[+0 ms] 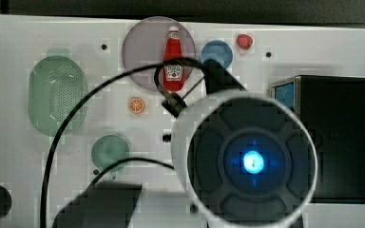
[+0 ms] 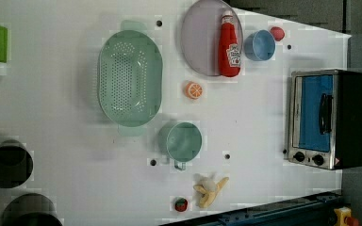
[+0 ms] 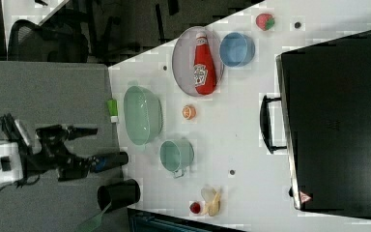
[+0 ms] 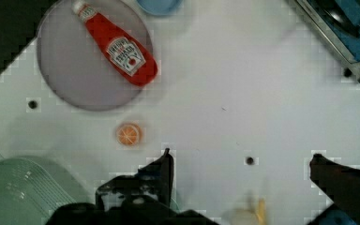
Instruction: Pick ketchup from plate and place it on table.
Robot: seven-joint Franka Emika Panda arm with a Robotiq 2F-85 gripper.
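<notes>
White bench surface carries all items. Ketchup lies on its side on the plate, cap toward the bench's far edge in the top view, base reaching the plate's rim. Blue bowl sits just beside the plate; a strawberry lies near the bowl. Orange slice rests near the plate, between it and the green cup. Claw hangs above the bench with fingers spread wide, holding nothing, well apart from the ketchup.
</notes>
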